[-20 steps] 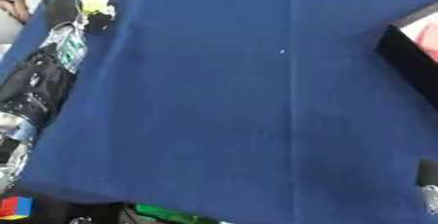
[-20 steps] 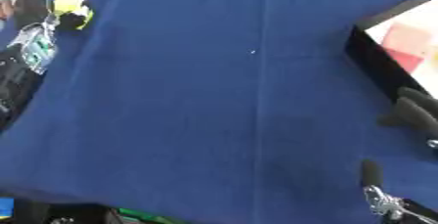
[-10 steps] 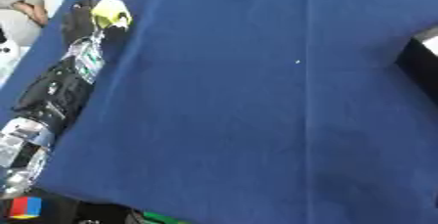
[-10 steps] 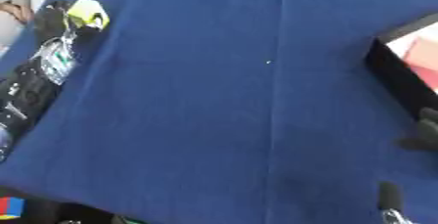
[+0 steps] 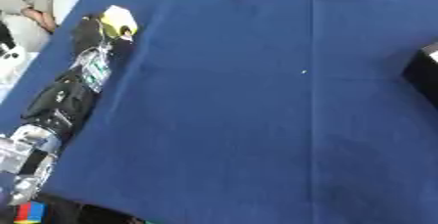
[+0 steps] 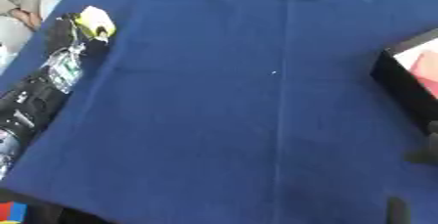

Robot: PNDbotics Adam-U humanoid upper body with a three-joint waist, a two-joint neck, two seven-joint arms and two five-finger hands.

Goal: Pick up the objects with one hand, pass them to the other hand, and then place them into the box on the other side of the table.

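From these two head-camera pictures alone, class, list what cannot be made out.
- The yellow and white object: blurred in both views and partly covered by the left hand, so its identity is unclear.
- The box: cut off by the right edge in both views; its contents show only as pink and white.
- The right hand: only dark blurred bits at the right eye view's edge.

No text, label, brand, number or sign can be read anywhere in either view, whether on the table, the box or the arm.
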